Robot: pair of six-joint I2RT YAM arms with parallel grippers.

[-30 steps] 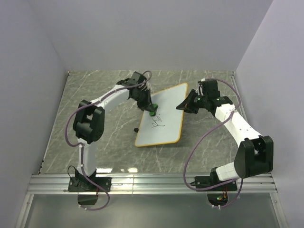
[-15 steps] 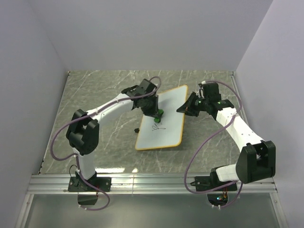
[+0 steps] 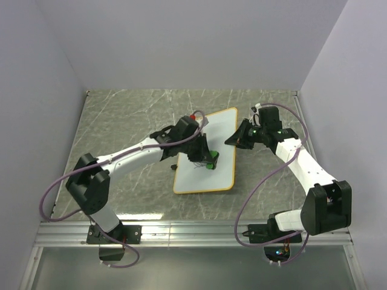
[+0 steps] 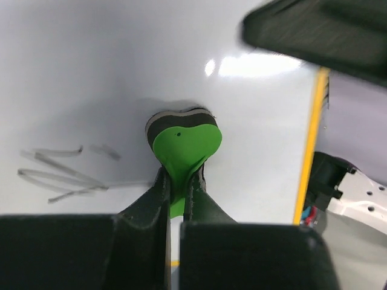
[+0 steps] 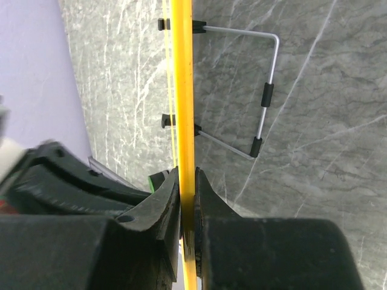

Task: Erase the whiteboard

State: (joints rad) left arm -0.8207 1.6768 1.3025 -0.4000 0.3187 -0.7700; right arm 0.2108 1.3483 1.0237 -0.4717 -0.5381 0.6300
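The whiteboard point(image 3: 221, 130) lies tilted on the table, white with an orange-yellow rim. My left gripper point(image 3: 207, 159) is shut on the small green eraser point(image 3: 212, 162) and presses it on the board's near half. In the left wrist view the eraser point(image 4: 184, 144) touches the white surface point(image 4: 121, 66), with faint grey scribbles point(image 4: 60, 176) to its left. My right gripper point(image 3: 236, 138) is shut on the board's right rim. In the right wrist view the yellow rim point(image 5: 181, 90) runs between the closed fingers point(image 5: 211, 202).
The grey marbled table point(image 3: 121, 121) is boxed in by pale walls on three sides. A metal rail point(image 3: 193, 232) runs along the near edge. A bent wire stand point(image 5: 266, 90) is clipped to the board's underside by two black clips point(image 5: 163, 24).
My left arm has swept the eraser down the board toward its near end. The dark scribbles seen in the top view have shrunk. The right gripper has kept its hold on the rim.
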